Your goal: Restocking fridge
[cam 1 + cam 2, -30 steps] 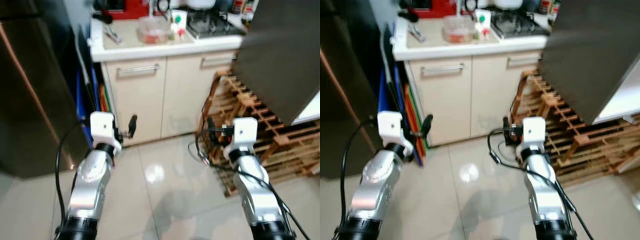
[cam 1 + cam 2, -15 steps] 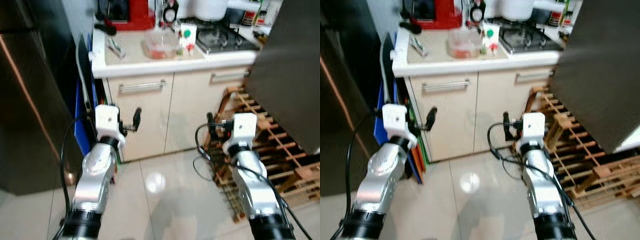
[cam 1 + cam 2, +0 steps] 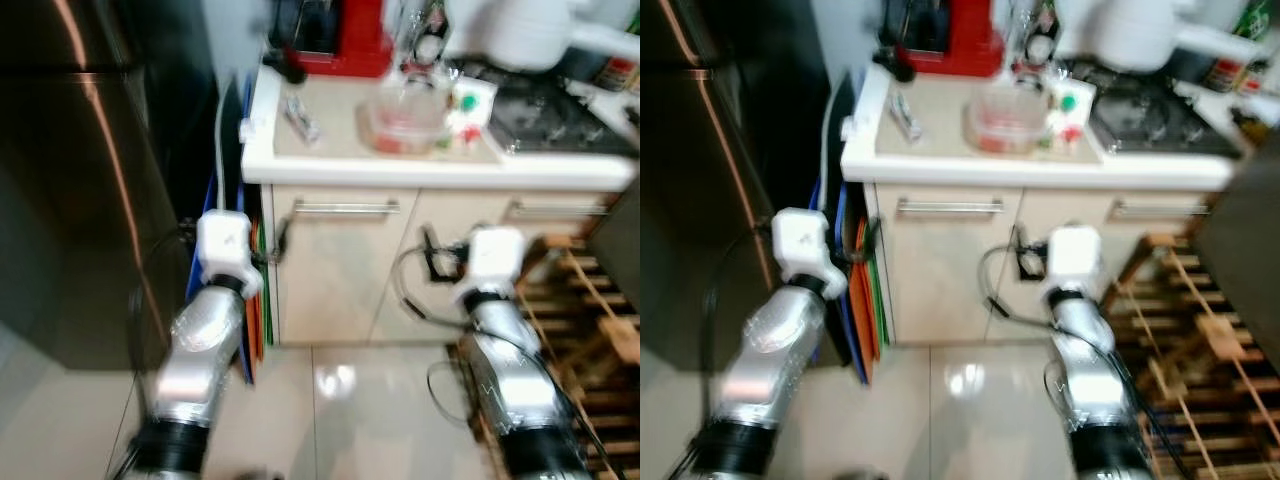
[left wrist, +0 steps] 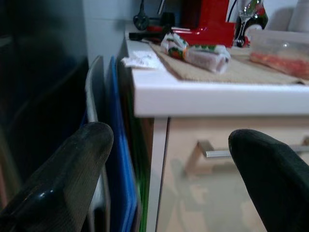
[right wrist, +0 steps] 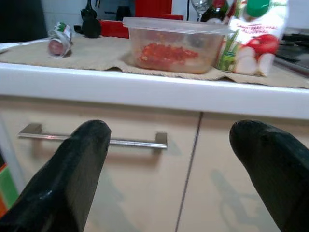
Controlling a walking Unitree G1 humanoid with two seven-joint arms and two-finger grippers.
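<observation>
A clear lidded container of red food (image 3: 405, 118) sits on the white counter (image 3: 330, 170), with a green-capped carton (image 3: 468, 105) to its right and a wrapped packet (image 3: 300, 115) to its left. The dark fridge (image 3: 70, 180) stands at the left, its door closed. Both grippers are held up before the cabinet fronts, below counter height. My left gripper (image 4: 166, 159) is open and empty, near the counter's left corner. My right gripper (image 5: 169, 159) is open and empty, facing the container (image 5: 174, 43) and the carton (image 5: 251, 41).
Coloured boards (image 3: 250, 300) lean in the gap between fridge and cabinet. A wooden rack (image 3: 590, 340) stands at the right. A red appliance (image 3: 355, 40), a white pot (image 3: 530, 30) and a gas hob (image 3: 560, 105) sit on the counter. A cabinet handle (image 3: 345, 208) runs just below the counter edge.
The camera has moved closer to the counter and swung left, so the fridge and counter loom larger. Both grippers stay open and empty in front of me.
</observation>
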